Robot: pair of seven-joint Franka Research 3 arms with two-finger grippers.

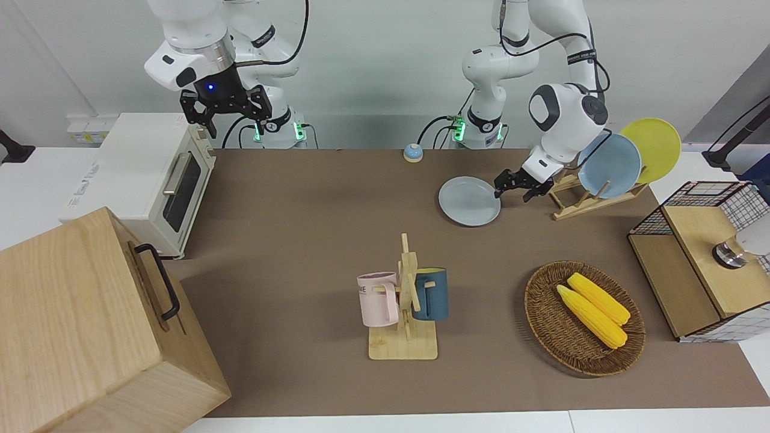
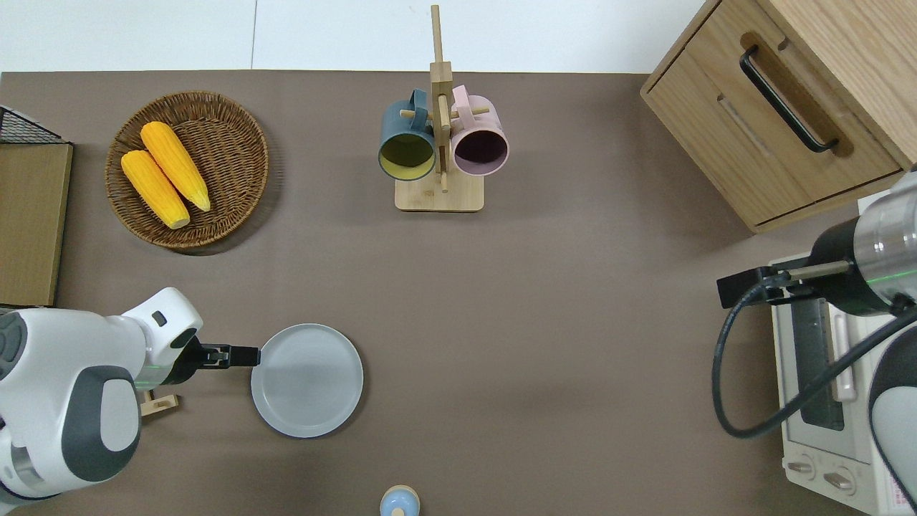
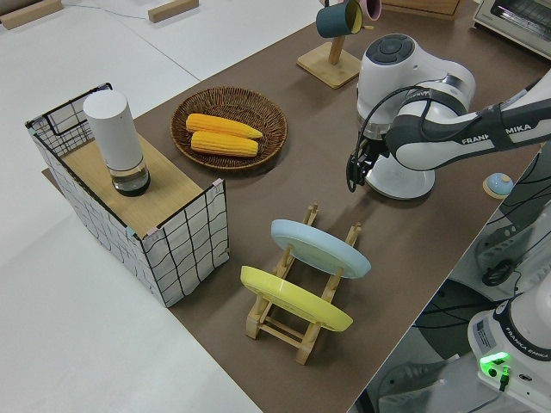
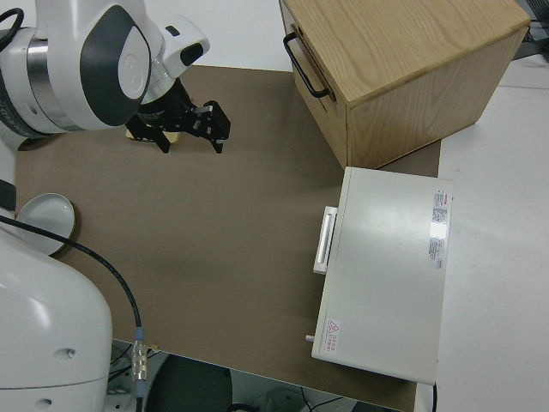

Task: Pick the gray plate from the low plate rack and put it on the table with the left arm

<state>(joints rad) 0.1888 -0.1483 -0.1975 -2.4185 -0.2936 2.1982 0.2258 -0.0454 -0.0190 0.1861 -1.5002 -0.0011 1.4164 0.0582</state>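
Observation:
The gray plate lies flat on the table, beside the low plate rack on the side toward the right arm's end; it also shows in the overhead view. My left gripper is open and empty, just off the plate's rim on the rack side, as the overhead view shows. The rack holds a light blue plate and a yellow plate. My right gripper is open and parked.
A mug stand with a pink and a blue mug stands mid-table. A wicker basket holds corn cobs. A wire-sided shelf box, a white toaster oven, a wooden drawer cabinet and a small bell sit around the edges.

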